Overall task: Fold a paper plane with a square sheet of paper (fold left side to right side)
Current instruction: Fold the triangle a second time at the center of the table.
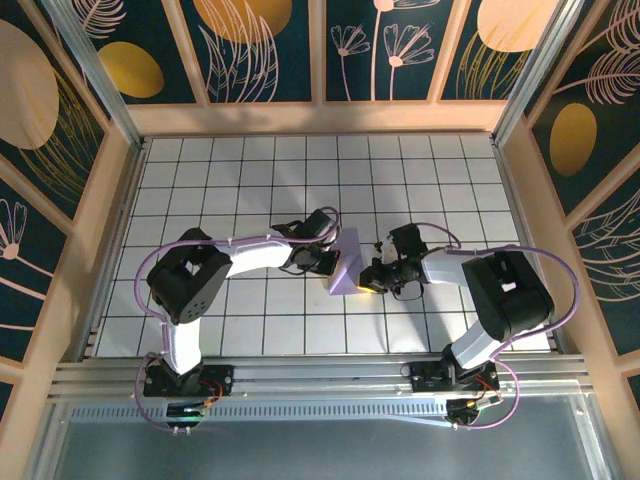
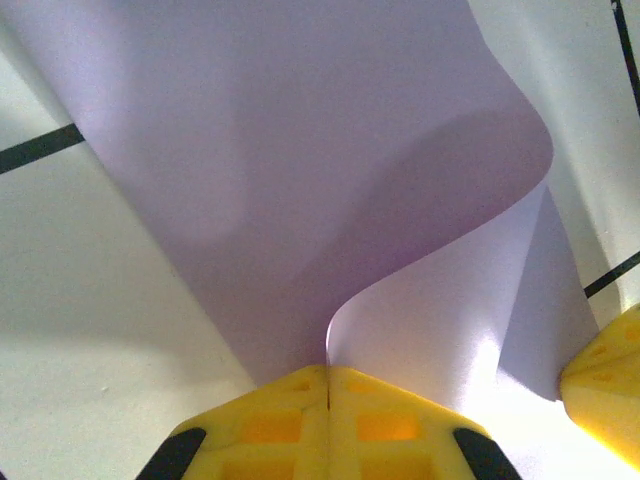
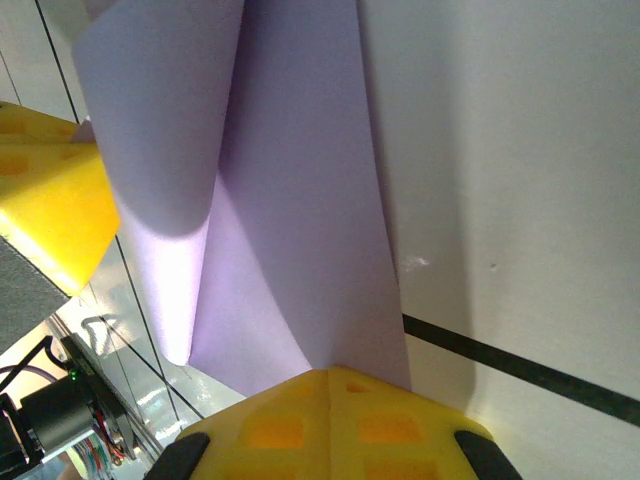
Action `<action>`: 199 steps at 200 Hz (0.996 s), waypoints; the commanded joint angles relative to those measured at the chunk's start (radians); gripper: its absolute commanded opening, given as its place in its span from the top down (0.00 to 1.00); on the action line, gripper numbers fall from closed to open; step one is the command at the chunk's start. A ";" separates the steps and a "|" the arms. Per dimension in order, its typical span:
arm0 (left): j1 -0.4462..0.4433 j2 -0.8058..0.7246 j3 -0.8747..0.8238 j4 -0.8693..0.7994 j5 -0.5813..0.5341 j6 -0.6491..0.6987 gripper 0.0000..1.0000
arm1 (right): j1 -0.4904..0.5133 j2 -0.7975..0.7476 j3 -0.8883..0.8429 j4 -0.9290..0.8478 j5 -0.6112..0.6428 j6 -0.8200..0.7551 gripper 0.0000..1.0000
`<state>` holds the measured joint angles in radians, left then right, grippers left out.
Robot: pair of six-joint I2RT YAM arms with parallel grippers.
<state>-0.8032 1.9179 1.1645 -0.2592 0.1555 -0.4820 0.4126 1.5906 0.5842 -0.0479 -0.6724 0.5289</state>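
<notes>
- Nearest the left wrist lens, the left tool (image 2: 328, 375) has its 2 yellow halves pressed together, and a curled edge of the square sheet of paper (image 2: 300, 200) runs down into the seam, so it is clamped on the sheet. The frame's bottom cuts off the tool's lower part.
- From that pinch the pale lavender sheet rises and bends over in a soft S-curve. Its far edge runs out of the top of the frame, so its full outline cannot be made out.
- At the right margin of that view, a yellow corner of the right tool (image 2: 605, 385) sits just beside the sheet's lower corner. The frame's edge cuts it off.
- In the right wrist view, the right tool (image 3: 330, 372) is likewise closed, with the sheet (image 3: 300, 200) running on flat beneath its tip. A rolled-over flap hides the layer beneath it.
- The left tool (image 3: 50, 200) shows at the left of that view as a yellow block, partly behind the flap.
- From above, the sheet (image 1: 347, 265) stands bent between the left tool (image 1: 325, 258) and right tool (image 1: 372, 275), near the middle of the white gridded surface (image 1: 200, 170).
- Both wrists cover parts of the sheet there. Whether its lower edge touches the surface is hard to tell.
</notes>
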 commanded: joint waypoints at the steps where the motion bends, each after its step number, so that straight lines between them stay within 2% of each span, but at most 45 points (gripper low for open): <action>1: 0.009 0.019 -0.005 -0.016 -0.004 0.014 1.00 | 0.019 0.040 -0.014 -0.077 0.051 -0.026 1.00; 106: 0.009 0.047 -0.024 -0.002 -0.001 0.008 1.00 | 0.019 0.004 0.007 -0.070 0.024 -0.016 1.00; 128: 0.009 0.052 -0.034 -0.002 -0.002 0.005 1.00 | 0.018 -0.052 0.029 -0.080 0.016 -0.010 0.93; 143: 0.009 0.056 -0.038 0.000 -0.002 0.004 1.00 | 0.013 -0.086 0.041 -0.087 0.005 -0.005 0.93; 168: 0.009 0.059 -0.040 0.003 0.001 0.003 1.00 | 0.008 -0.126 0.053 -0.065 -0.004 0.019 0.94; 181: 0.009 0.059 -0.042 0.005 0.002 0.002 1.00 | 0.010 -0.124 0.051 -0.025 -0.009 0.043 1.00; 199: 0.009 0.061 -0.043 0.005 0.003 0.002 1.00 | 0.021 -0.104 0.049 0.049 -0.008 0.088 1.00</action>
<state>-0.8028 1.9327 1.1538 -0.2348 0.1566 -0.4824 0.4198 1.4818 0.6182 -0.0780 -0.6758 0.5583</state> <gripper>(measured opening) 0.044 0.051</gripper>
